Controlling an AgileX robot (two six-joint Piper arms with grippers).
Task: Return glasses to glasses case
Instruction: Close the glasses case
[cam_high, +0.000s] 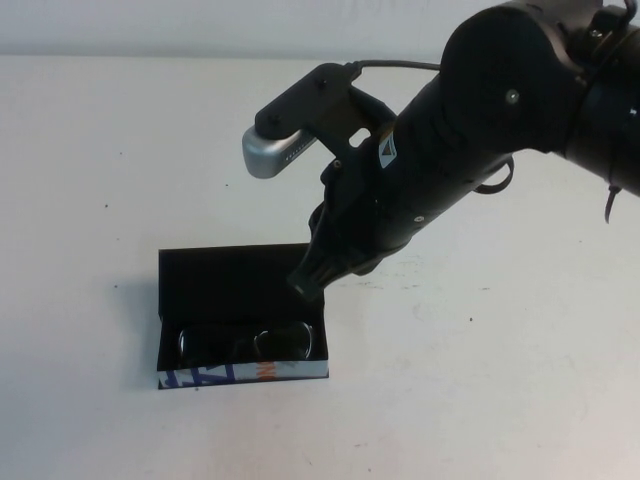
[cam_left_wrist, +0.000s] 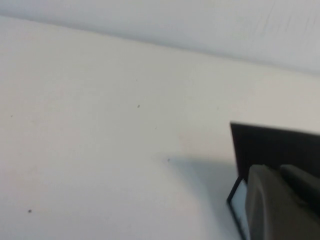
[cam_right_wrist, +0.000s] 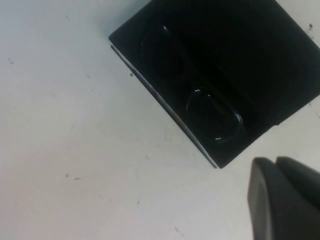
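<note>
Glasses (cam_high: 250, 342) in glasses case (cam_high: 235, 275), right gripper (cam_high: 308, 282) above — fingers closed, empty, left gripper (cam_left_wrist: 280, 205) half-seen.

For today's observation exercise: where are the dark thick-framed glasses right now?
The dark thick-framed glasses lie inside the open black rectangular case, along its blue-and-white front edge, left of centre in the high view.

so the glasses case (cam_high: 236, 285) is black inside and out, front edge printed blue and white with a bit of orange. glasses (cam_high: 250, 342) in it are dark with shiny lenses. table (cam_high: 100, 180) is plain white, right gripper (cam_high: 309, 281) black, left gripper (cam_left_wrist: 280, 205) dull grey
</note>
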